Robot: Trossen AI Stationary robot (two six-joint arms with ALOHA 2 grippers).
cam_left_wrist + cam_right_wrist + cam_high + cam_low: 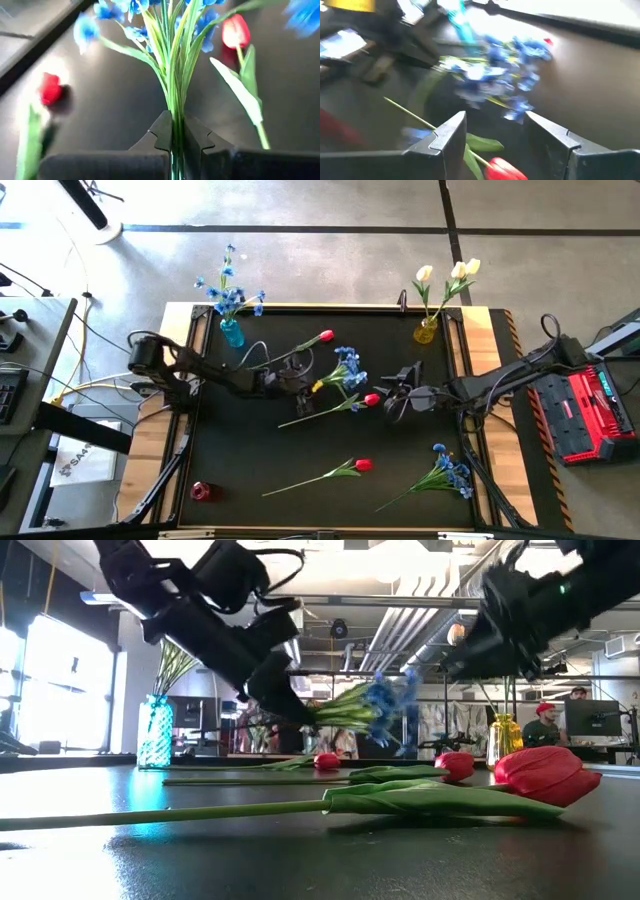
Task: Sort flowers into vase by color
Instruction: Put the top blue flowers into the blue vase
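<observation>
My left gripper (298,380) is shut on a blue blossom spray (347,368) at mid-table, held above the black tabletop (390,700). My right gripper (394,398) is open and empty; it hovers just right of the bloom of a red tulip (372,399) that lies flat, and that bloom shows below its fingers (502,170). A second red tulip (326,337) lies farther back and a third (360,466) lies near the front. Another blue spray (452,473) lies at the front right. My left gripper pinches the spray's bundled green stems (174,125) between its two fingers, below where they fan out. The fingers come from the table's left and run along the stems. The spray is lifted clear of the table, roughly level, blossoms toward the right.
A blue vase (232,333) with blue sprays stands at the far left. A yellow vase (425,332) with cream tulips stands at the far right. A small red vase (203,491) stands at the near left. A red case (590,415) sits off the table's right.
</observation>
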